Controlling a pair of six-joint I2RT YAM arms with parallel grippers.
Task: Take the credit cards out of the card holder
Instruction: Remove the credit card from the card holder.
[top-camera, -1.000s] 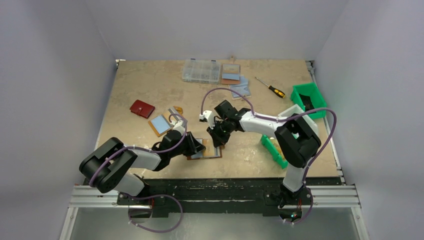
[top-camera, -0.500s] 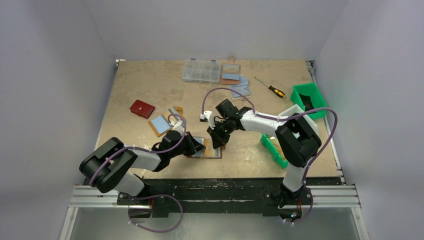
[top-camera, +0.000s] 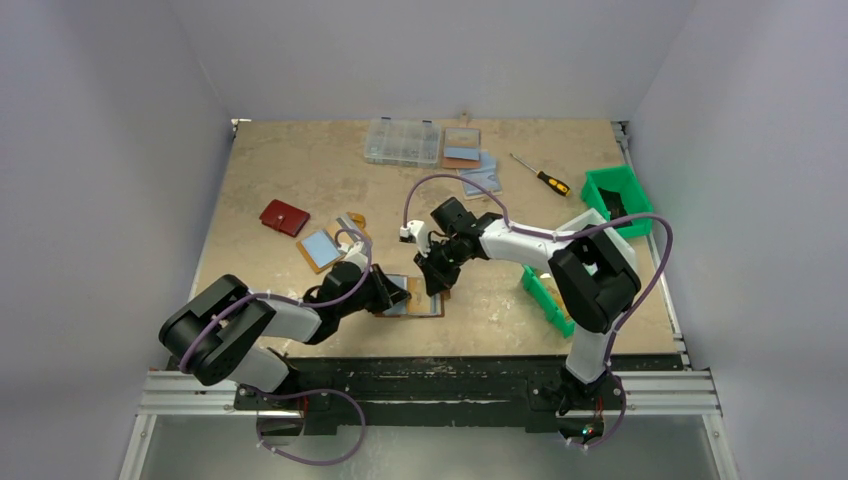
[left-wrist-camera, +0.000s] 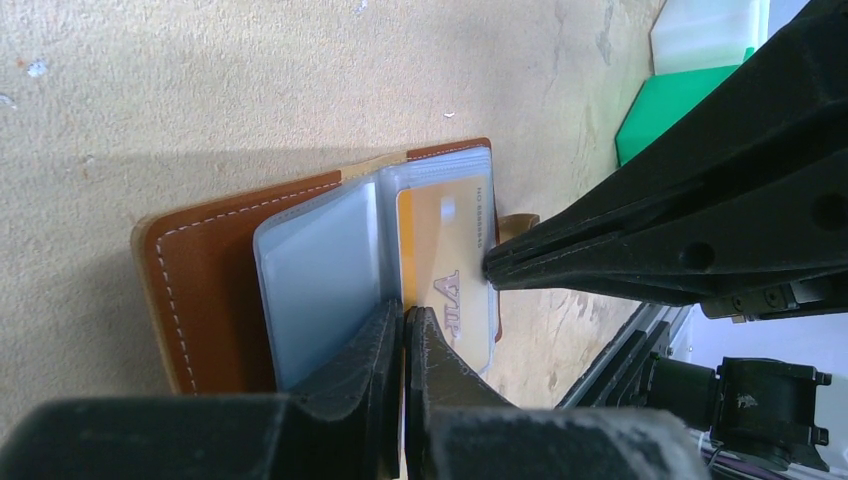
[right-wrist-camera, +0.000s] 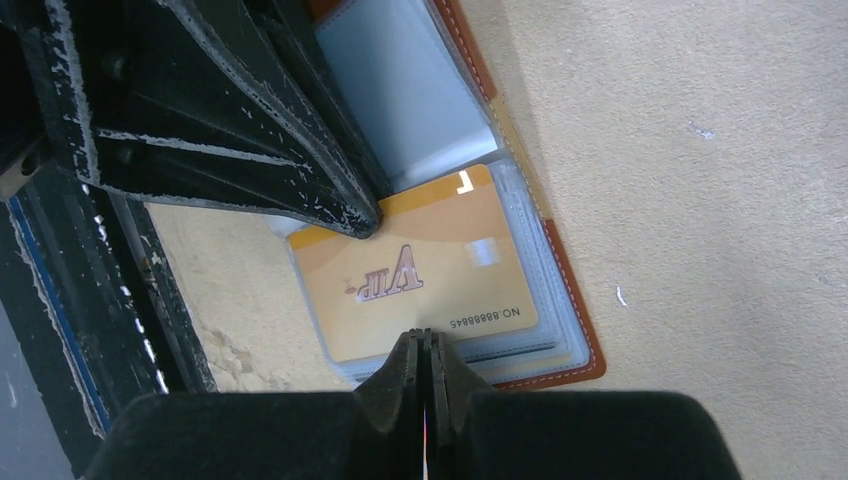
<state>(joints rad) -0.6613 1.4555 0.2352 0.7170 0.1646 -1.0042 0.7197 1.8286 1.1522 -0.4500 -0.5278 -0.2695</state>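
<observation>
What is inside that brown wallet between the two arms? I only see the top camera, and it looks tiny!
Observer: The left wrist view shows a gold-orange plastic card with VIP lettering. It sits in a clear plastic sleeve of the open brown leather card holder.
Operator: Is the left gripper holding it?
Observer: The left gripper is shut, with its tips at one long edge of the card. I can't tell if it pinches anything.
Operator: And the other one?
Observer: The right wrist view shows the right gripper shut too, with its tips at the opposite long edge.
</observation>
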